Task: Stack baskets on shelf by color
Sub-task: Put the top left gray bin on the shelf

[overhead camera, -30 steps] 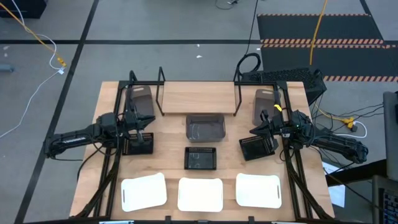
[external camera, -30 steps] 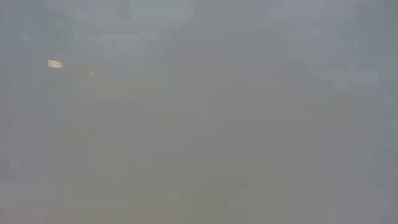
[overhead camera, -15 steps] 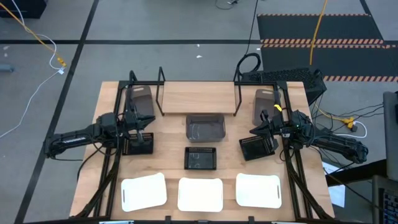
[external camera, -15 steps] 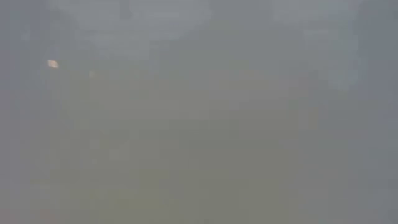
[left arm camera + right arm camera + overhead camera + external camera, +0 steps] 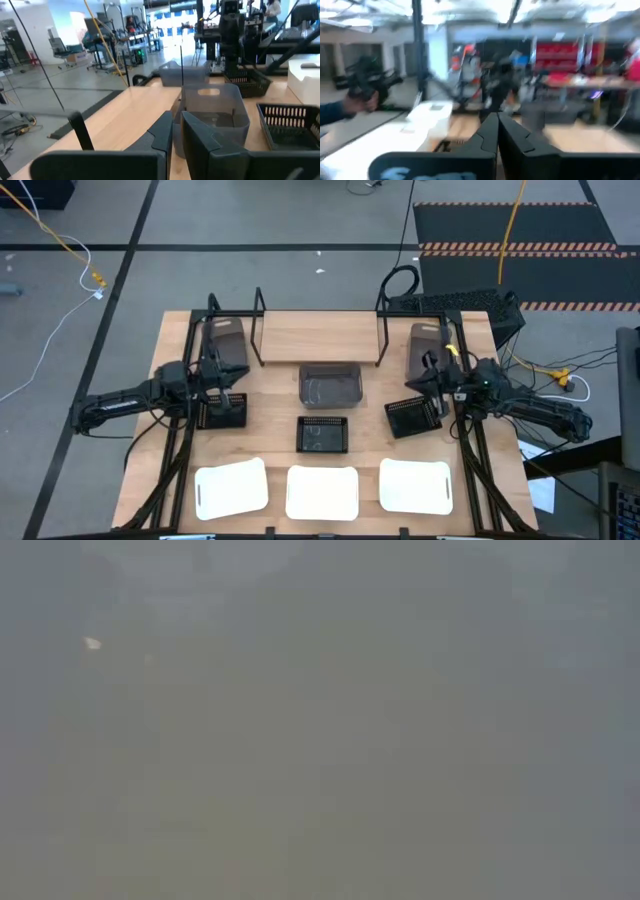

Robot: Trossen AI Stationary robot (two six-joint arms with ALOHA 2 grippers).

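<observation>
Left hand [image 5: 232, 402]: slightly open, over small black mesh basket [image 5: 222, 414] left of wire-and-wood shelf [image 5: 318, 338] | Right hand [image 5: 428, 385]: clenched, above another black mesh basket [image 5: 414, 418] right of shelf | both on worktop [image 5: 362, 448]

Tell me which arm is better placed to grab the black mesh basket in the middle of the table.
Hard to call, maybe left. The left gripper and right gripper sit over their own side baskets, about equally far from the middle black mesh basket. Only the right looks shut.

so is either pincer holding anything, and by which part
neither: the left pincer sits over the rim of a small black mesh basket, the right pincer by a second black mesh basket; no grip shows
</observation>
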